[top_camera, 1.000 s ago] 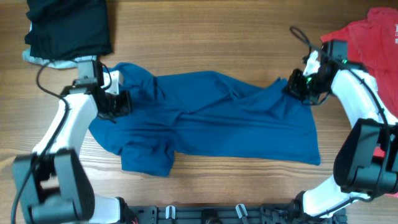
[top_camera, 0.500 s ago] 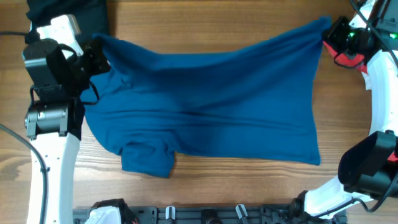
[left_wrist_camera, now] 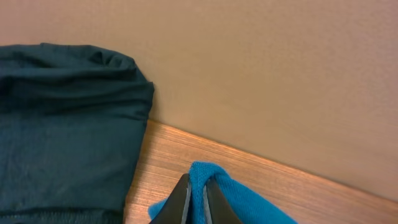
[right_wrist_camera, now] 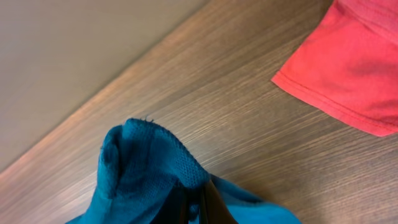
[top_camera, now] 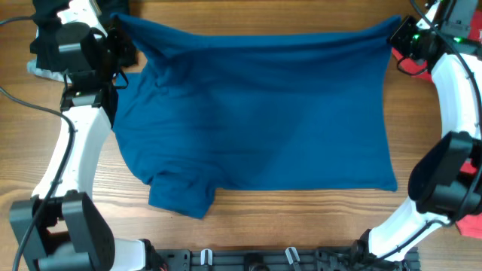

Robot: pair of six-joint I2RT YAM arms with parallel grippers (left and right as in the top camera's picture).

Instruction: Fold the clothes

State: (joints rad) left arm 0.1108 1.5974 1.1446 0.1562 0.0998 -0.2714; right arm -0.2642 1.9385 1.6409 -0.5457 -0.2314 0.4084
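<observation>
The deep-blue shirt [top_camera: 256, 113] is stretched wide across the table, its far edge lifted between my two grippers, its near part with a sleeve [top_camera: 181, 197] lying on the wood. My left gripper [top_camera: 119, 36] is shut on the shirt's far left corner [left_wrist_camera: 208, 177]. My right gripper [top_camera: 398, 36] is shut on the far right corner [right_wrist_camera: 146, 162]. A red shirt [right_wrist_camera: 348, 68] lies at the far right, also in the overhead view [top_camera: 473, 64]. A black garment [left_wrist_camera: 62, 130] lies at the far left.
The wooden table [top_camera: 301, 226] shows bare along the front edge. A pale-blue piece [top_camera: 41, 69] peeks out under the black garment by my left arm. A beige wall [left_wrist_camera: 261, 68] stands behind the table's far edge.
Both grippers have carried the shirt's far edge up and toward the back of the table, smoothing the shirt from a loosely folded spread into a wide sheet.
</observation>
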